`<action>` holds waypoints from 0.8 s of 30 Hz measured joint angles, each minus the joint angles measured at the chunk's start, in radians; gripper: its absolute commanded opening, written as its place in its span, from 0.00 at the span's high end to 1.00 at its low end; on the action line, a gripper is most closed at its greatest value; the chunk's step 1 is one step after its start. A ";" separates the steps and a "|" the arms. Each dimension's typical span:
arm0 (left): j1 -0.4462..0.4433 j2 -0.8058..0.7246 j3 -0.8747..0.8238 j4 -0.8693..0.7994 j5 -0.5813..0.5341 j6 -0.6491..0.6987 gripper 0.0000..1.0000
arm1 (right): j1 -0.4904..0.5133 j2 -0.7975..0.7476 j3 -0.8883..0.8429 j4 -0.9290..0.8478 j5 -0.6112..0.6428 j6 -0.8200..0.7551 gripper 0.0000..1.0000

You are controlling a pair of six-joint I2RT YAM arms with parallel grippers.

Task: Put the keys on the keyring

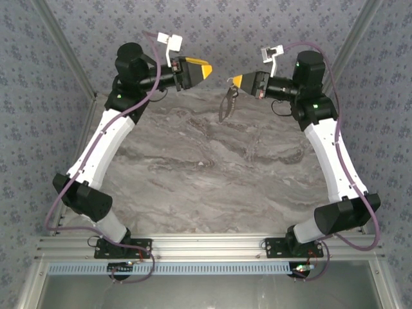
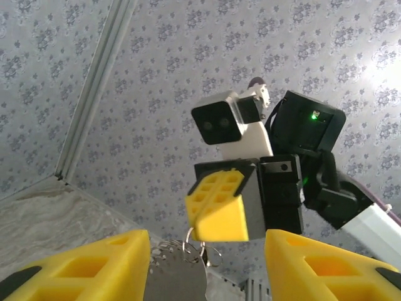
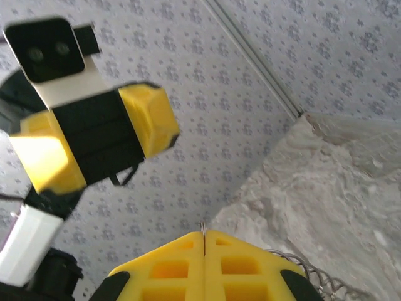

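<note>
My right gripper (image 1: 237, 80) is shut on the keyring (image 1: 230, 92), high above the back of the table. In the right wrist view a thin wire of the keyring (image 3: 203, 233) is pinched between the closed yellow fingers (image 3: 175, 269). Below the grip hangs the rest of the keyring. In the left wrist view the silver coils of the keyring (image 2: 195, 248) and a flat grey metal piece (image 2: 178, 282) dangle under the right gripper (image 2: 219, 210). My left gripper (image 1: 207, 69) faces it from the left, a short gap away. It is open, and its fingers (image 2: 119, 263) touch nothing.
The grey marble tabletop (image 1: 206, 174) lies well below both grippers. Patterned grey walls (image 1: 212, 26) close in the back and sides, with a metal corner post (image 2: 94, 88) on the left. An aluminium rail (image 1: 206, 248) carries both arm bases at the near edge.
</note>
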 measured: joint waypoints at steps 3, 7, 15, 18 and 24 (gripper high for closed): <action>0.000 0.002 0.059 -0.115 0.018 0.071 0.49 | 0.002 0.000 0.055 -0.155 0.004 -0.118 1.00; -0.006 0.011 0.122 -0.227 0.049 0.148 0.53 | 0.012 0.000 0.110 -0.311 0.019 -0.235 1.00; -0.061 0.084 0.166 -0.387 0.104 0.237 0.63 | 0.041 0.002 0.130 -0.423 0.019 -0.325 1.00; -0.078 0.107 0.166 -0.424 0.115 0.250 0.64 | 0.048 0.005 0.130 -0.434 0.019 -0.333 1.00; -0.085 0.114 0.166 -0.442 0.124 0.259 0.67 | 0.050 0.005 0.130 -0.432 0.019 -0.335 1.00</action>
